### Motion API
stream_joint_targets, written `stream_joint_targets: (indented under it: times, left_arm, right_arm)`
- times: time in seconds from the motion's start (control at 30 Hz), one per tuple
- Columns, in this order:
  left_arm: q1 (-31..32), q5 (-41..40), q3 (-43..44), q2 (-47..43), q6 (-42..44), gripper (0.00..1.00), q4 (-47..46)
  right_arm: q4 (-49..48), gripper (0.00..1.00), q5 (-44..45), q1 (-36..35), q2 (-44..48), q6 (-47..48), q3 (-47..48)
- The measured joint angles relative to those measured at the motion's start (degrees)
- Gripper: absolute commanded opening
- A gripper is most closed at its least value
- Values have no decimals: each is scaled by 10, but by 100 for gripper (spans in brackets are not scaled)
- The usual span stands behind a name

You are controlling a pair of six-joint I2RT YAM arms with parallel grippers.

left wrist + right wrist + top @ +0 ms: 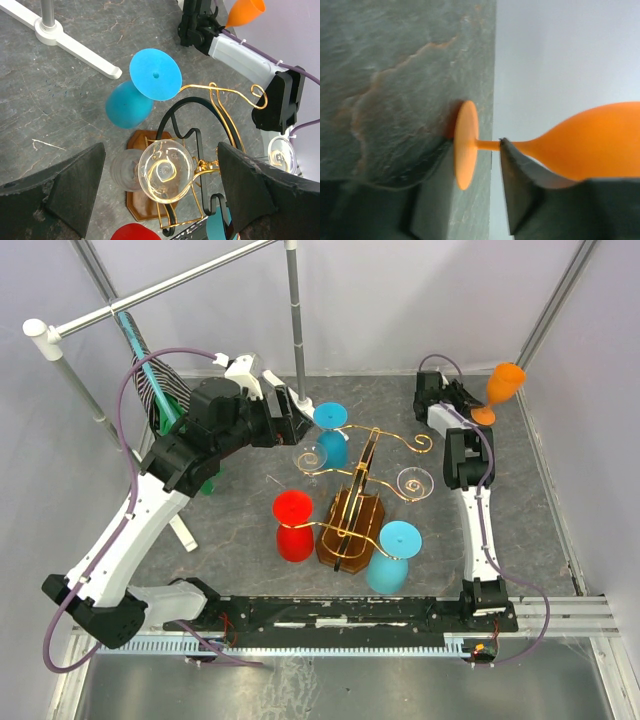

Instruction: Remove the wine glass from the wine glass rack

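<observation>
The left pincer point(161, 150) is held wide open, aimed at a clear wine glass point(165, 170) hung upside down on the wine glass rack point(220, 92). Its foot should be slid out along the wire, away from the teal glass point(155, 74) close by. Rightward, an orange glass point(505, 380) is stood on the desk point(560, 540), hard by the far wall point(590, 360). The right pincer point(475, 408) stands parted about its foot and is best drawn straight back.

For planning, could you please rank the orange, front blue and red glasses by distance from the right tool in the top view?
1. orange glass, at the right tool.
2. front blue glass, right of rack.
3. red glass, left of rack.
</observation>
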State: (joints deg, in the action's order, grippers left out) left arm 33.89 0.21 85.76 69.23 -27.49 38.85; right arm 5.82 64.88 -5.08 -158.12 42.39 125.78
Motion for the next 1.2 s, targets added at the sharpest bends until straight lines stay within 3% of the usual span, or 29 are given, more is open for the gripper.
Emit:
stream_joint_targets:
  times: [0.33,0.5,0.73,1.0,1.2]
  left_arm:
    - [0,-1,0,-4,0,99,0]
    - [0,-1,0,-4,0,99,0]
    - [0,-1,0,-4,0,99,0]
    - [0,-1,0,-5,0,99,1]
    - [0,-2,7,-17,0,99,5]
  right_arm:
    - [5,57,8,-17,1,2,14]
    - [24,39,-3,-36,2,-7,13]
    - [120,46,-39,-61,22,-54,10]
    - [262,50,-246,-72,108,-198,13]
    - [366,57,-395,-66,154,-289,121]
